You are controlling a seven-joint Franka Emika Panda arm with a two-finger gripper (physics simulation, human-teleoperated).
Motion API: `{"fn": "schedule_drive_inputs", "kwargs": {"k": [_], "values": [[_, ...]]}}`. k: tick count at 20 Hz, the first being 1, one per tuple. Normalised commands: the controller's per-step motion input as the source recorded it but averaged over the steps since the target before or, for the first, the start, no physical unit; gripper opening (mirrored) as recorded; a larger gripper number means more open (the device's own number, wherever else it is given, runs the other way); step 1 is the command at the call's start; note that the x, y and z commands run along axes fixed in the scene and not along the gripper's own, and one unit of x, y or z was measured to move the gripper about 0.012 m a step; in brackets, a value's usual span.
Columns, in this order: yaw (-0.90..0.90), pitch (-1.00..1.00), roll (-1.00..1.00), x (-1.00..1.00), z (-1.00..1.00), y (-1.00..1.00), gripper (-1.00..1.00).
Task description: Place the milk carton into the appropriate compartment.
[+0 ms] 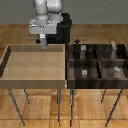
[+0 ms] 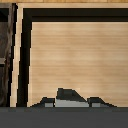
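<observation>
In the wrist view the milk carton (image 2: 67,96) sits between my fingertips (image 2: 47,103): a pale grey box with a darker peaked top. My gripper (image 2: 70,103) is shut on it. In the exterior view my gripper (image 1: 44,44) hangs above the back rim of the light wooden tray (image 1: 10,60), on the exterior view's left. The carton shows there as a small grey box below the fingers. The dark wooden compartment bin (image 1: 68,65) stands to the exterior view's right of the tray. Below the gripper the wrist view shows the bare tray floor (image 2: 75,55).
The bin's compartments hold a pale grey box (image 1: 83,49), a tall slim grey box (image 1: 114,47), a small grey cube (image 1: 85,73) and a small rounded grey object (image 1: 116,70). The arm's dark base (image 1: 64,27) stands behind the tray. Both bins stand on thin legs.
</observation>
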Motion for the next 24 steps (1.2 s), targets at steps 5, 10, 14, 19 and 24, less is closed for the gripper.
{"fn": "schedule_drive_inputs", "kwargs": {"k": [5,10,14,19,24], "values": [[0.0,0.0,0.0,0.0,0.0,1.0,-1.0],[0.0,0.0,0.0,0.0,0.0,1.0,-1.0],[0.0,0.0,0.0,0.0,0.0,1.0,-1.0],[0.0,0.0,0.0,0.0,0.0,1.0,-1.0],[0.0,0.0,0.0,0.0,-0.2,0.6,-1.0]]}}
